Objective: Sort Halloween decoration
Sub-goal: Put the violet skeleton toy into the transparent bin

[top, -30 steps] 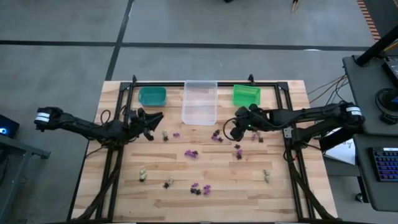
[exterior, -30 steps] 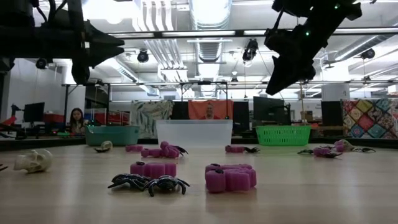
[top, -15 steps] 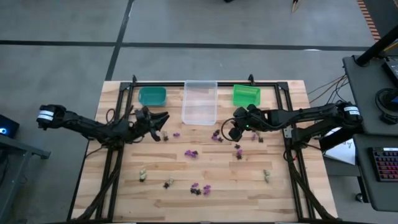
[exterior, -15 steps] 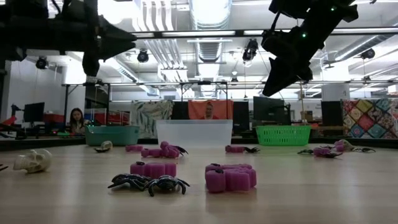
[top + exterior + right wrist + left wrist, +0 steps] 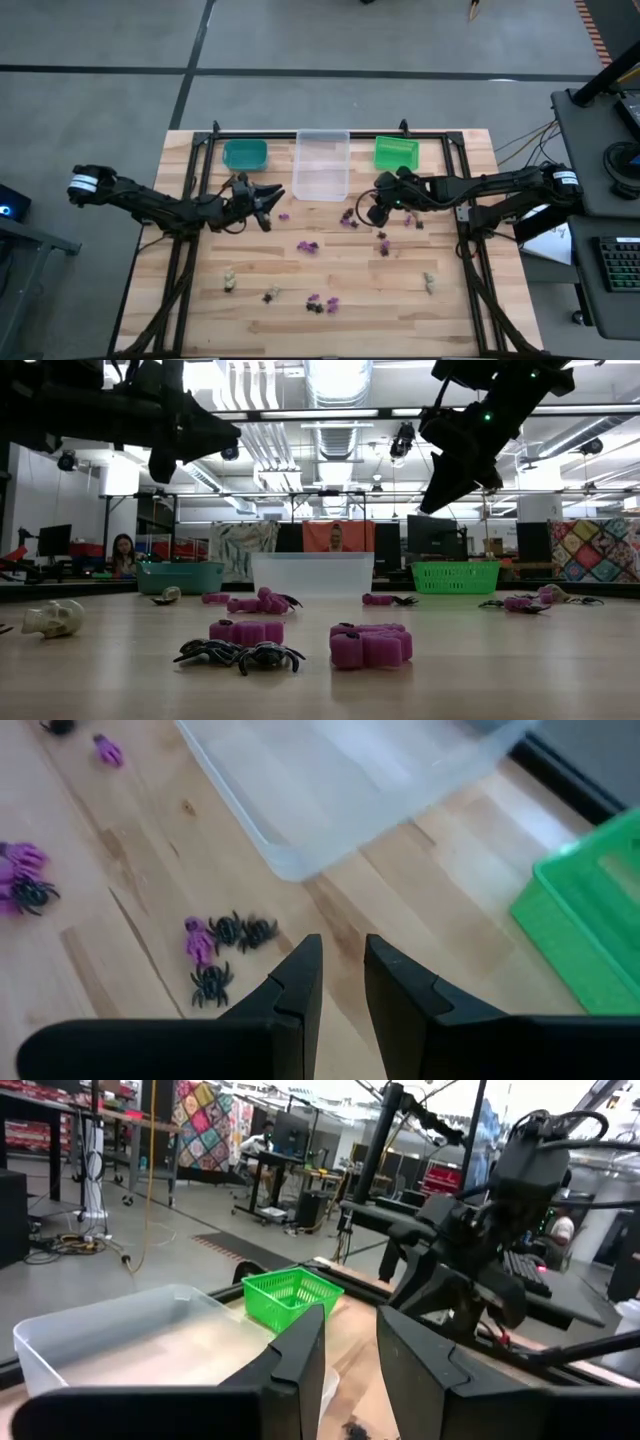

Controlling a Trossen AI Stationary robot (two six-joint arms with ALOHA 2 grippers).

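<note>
Trinkets lie loose on the table, none gripped.
Black spiders (image 5: 232, 932) and a purple piece (image 5: 196, 940) sit just ahead of the right gripper (image 5: 340, 970), jaws narrowly parted, empty. Descending here risks pinching mixed colours together. The left gripper (image 5: 348, 1355), likewise slightly parted and empty, has swung inward toward the clear bin (image 5: 321, 165).

Bright overhead room lights glare in the low view, silhouetting both arms; shadows stay soft.

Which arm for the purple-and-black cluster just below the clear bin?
Right, probably. The right gripper hovers right beside that cluster, which lies just ahead of its fingers. The left gripper sits farther off, past the clear bin.
</note>
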